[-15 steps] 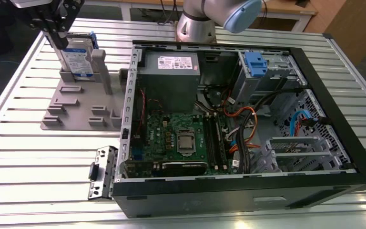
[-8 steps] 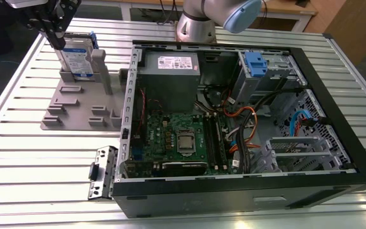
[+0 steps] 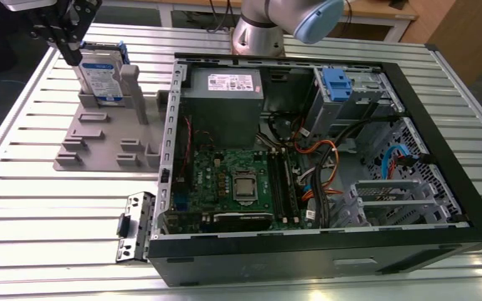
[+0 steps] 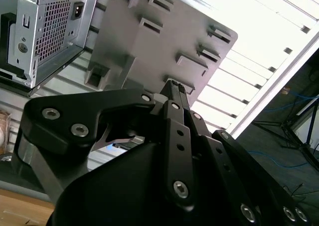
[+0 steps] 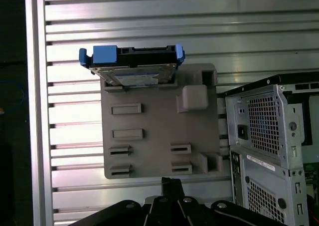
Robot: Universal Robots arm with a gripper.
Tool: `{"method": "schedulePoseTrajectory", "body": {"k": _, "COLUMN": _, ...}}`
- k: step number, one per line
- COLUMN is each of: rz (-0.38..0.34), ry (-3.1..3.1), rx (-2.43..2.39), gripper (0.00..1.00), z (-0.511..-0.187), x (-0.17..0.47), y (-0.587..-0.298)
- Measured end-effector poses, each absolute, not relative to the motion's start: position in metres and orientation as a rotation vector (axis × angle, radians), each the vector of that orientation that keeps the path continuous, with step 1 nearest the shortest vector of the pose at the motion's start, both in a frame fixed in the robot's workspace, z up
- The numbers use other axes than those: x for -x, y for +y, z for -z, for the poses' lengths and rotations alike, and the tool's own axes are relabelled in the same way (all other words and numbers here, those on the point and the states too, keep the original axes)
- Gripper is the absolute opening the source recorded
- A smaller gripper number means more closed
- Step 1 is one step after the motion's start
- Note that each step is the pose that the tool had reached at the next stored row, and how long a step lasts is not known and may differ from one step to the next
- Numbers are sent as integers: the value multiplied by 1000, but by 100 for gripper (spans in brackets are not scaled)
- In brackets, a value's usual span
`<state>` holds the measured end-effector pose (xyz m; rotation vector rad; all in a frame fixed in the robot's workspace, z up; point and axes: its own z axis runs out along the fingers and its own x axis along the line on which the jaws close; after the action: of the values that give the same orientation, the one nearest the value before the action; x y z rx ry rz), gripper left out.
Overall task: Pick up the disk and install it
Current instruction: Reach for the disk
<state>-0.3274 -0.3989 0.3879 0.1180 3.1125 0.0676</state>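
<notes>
One disk (image 3: 103, 76), one grey holder (image 3: 107, 150), one computer case (image 3: 325, 254)

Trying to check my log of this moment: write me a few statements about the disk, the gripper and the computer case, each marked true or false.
1. The disk stands on edge in the grey holder. True.
2. The gripper grips the disk. False: in the first wrist view it is shut on nothing, apart from the disk.
3. The computer case lies open, its motherboard exposed. True.
4. The grey holder sits on the exterior view's right of the computer case. False: it sits on the left.
5. The disk has a red carrier. False: the carrier is blue.
</notes>
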Motion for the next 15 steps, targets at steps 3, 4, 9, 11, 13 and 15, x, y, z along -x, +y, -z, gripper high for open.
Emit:
{"method": "schedulePoseTrajectory", "body": {"k": 3, "rz": -68, "ry": 3112, "rx": -118, "gripper": 10, "z": -388, "x": 330, "y": -399}}
{"method": "schedulePoseTrajectory", "body": {"k": 4, "rz": -68, "ry": 3113, "rx": -118, "gripper": 10, "z": -388, "x": 330, "y": -399}}
{"method": "schedulePoseTrajectory", "body": {"k": 9, "rz": -68, "ry": 3112, "rx": -118, "gripper": 10, "z": -387, "x": 334, "y": -399}}
{"method": "schedulePoseTrajectory", "body": {"k": 11, "rz": -68, "ry": 3112, "rx": -118, "gripper": 10, "z": -387, "x": 336, "y": -399}}
{"method": "schedulePoseTrajectory", "body": {"k": 13, "rz": -68, "ry": 3113, "rx": -118, "gripper": 10, "z": -387, "x": 338, "y": -399}}
{"method": "schedulePoseTrajectory", "body": {"k": 15, "rz": -68, "ry": 3113, "rx": -118, "gripper": 10, "z": -386, "x": 339, "y": -399}}
